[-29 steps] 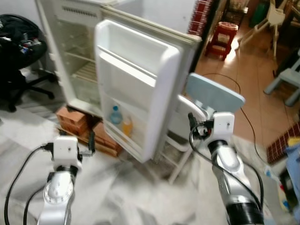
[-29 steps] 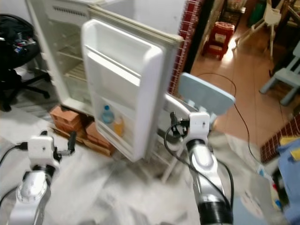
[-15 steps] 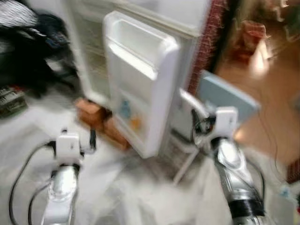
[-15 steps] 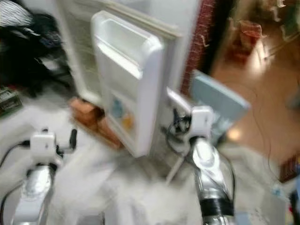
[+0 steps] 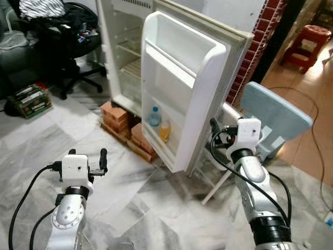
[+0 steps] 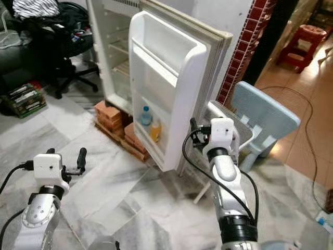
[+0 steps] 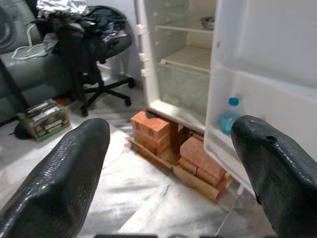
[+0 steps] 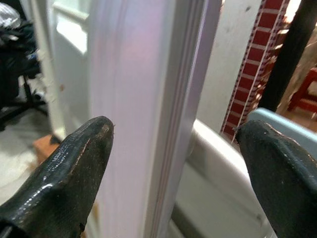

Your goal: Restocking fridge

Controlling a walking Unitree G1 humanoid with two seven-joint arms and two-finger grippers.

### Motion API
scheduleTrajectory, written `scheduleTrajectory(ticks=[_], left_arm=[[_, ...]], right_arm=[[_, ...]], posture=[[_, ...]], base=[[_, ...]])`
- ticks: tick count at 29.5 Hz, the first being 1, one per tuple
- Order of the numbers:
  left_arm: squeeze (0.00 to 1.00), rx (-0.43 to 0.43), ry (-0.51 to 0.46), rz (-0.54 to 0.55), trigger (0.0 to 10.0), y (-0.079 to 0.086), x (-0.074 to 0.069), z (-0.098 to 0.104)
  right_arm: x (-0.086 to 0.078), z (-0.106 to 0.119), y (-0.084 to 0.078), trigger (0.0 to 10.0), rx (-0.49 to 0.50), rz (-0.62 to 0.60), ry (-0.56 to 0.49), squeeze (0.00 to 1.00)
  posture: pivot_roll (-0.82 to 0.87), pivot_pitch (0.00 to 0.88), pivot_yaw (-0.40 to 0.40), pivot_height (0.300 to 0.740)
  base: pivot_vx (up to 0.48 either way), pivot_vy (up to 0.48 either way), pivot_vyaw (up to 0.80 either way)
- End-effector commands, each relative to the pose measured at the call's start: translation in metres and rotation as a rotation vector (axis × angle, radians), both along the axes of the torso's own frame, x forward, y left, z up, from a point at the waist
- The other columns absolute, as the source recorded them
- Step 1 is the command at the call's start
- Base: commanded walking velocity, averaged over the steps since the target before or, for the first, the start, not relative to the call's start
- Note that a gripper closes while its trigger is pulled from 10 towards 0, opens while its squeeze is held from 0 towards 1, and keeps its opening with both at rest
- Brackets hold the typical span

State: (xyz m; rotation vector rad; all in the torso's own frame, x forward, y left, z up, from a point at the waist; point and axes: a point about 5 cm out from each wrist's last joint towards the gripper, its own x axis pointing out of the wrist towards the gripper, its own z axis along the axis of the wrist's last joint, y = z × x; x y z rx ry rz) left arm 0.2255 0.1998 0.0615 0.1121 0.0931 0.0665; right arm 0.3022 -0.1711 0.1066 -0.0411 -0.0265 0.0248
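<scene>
The white fridge (image 5: 125, 47) stands open, and its door (image 5: 182, 88) swings out towards me. On the door's low shelf stand a blue-capped water bottle (image 5: 154, 116) and an orange bottle (image 5: 165, 130). My right gripper (image 5: 214, 136) is open at the door's outer edge. In the right wrist view that edge (image 8: 148, 99) runs between the two spread fingers. My left gripper (image 5: 87, 154) is open and empty, held low over the marble floor and facing the fridge's inside (image 7: 188, 64).
Bricks and a wooden pallet (image 5: 122, 119) prop up the fridge. An office chair heaped with clothes (image 5: 73, 31) and a stack of books (image 5: 32, 100) are at the left. A light blue plastic chair (image 5: 276, 117) and a white frame (image 5: 223, 172) stand behind the door. A red stool (image 5: 309, 39) is far right.
The whole picture has shifted and sharpened as the camera moved. The right gripper now sits closer to the door's edge. The left arm has shifted sideways.
</scene>
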Motion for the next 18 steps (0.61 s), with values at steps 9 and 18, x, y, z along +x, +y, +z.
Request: scheduleTrajectory(ticks=[9, 18], left_arm=[[0.0, -0.006, -0.005, 0.001, 10.0, -0.002, 0.003, 0.002], [0.0, -0.007, 0.001, 0.008, 10.0, -0.001, 0.001, 0.001]], right_arm=[[0.018, 0.018, -0.006, 10.0, -0.021, -0.053, -0.057, 0.0], [0.033, 0.03, -0.01, 10.0, -0.025, -0.066, -0.087, 0.0]], posture=[[0.1, 0.0, -0.044, 0.74], [0.11, 0.0, -0.05, 0.74]], base=[[0.373, 0.0, 0.0], [0.0, 0.0, 0.0]])
